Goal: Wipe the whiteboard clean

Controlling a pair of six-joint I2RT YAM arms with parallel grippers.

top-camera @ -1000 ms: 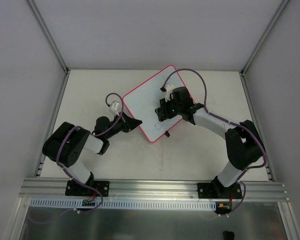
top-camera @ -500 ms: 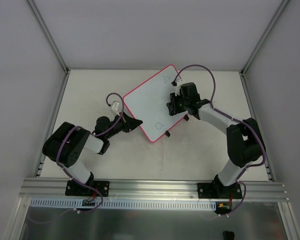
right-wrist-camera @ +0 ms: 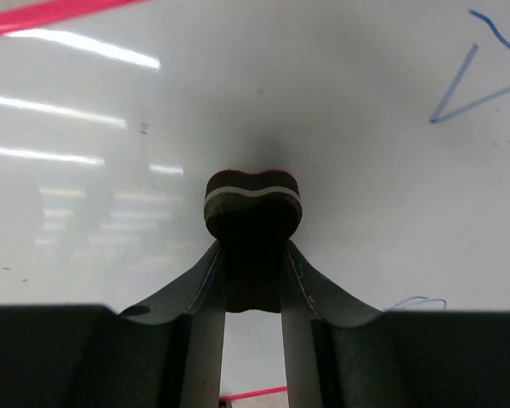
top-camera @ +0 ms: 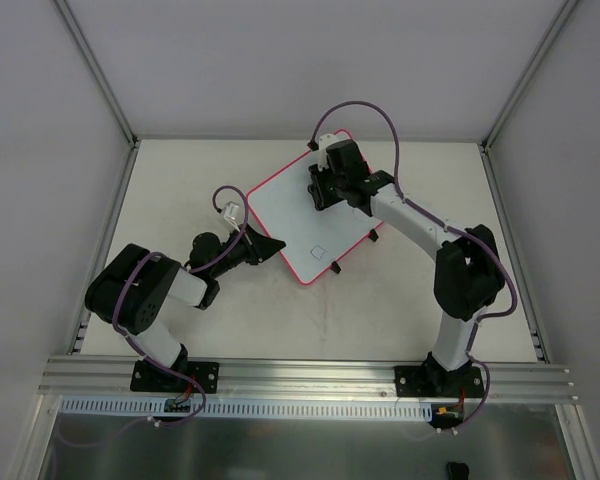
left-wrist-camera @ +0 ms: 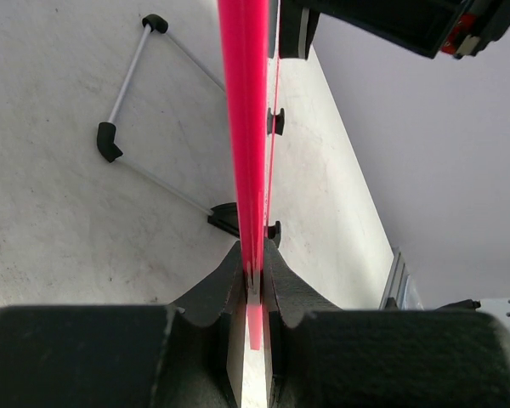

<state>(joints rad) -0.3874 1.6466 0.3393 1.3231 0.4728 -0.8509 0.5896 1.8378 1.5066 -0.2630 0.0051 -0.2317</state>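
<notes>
The right gripper (top-camera: pixel 323 190) is swinging from the board's right edge over to its far corner, clamped on a small black felt eraser block (right-wrist-camera: pixel 252 202). The large white pink-framed whiteboard (top-camera: pixel 292 215) is sitting askew mid-table, its near-left edge pinched tight by the left gripper (left-wrist-camera: pixel 252 255). Only the right wrist view is showing 1 blue triangle sketch (right-wrist-camera: pixel 452 84) waiting unwiped beside the eraser. The overhead view alone is showing 1 small square mark (top-camera: pixel 318 250) remaining nearer the arms.

From above, the right gripper (top-camera: pixel 323 188) hides the eraser (right-wrist-camera: pixel 252 202) and part of the whiteboard's (top-camera: pixel 285 215) far corner. In the right wrist view the blue mark (right-wrist-camera: pixel 455 83) runs off the right edge. The left wrist view shows the whiteboard only edge-on.
</notes>
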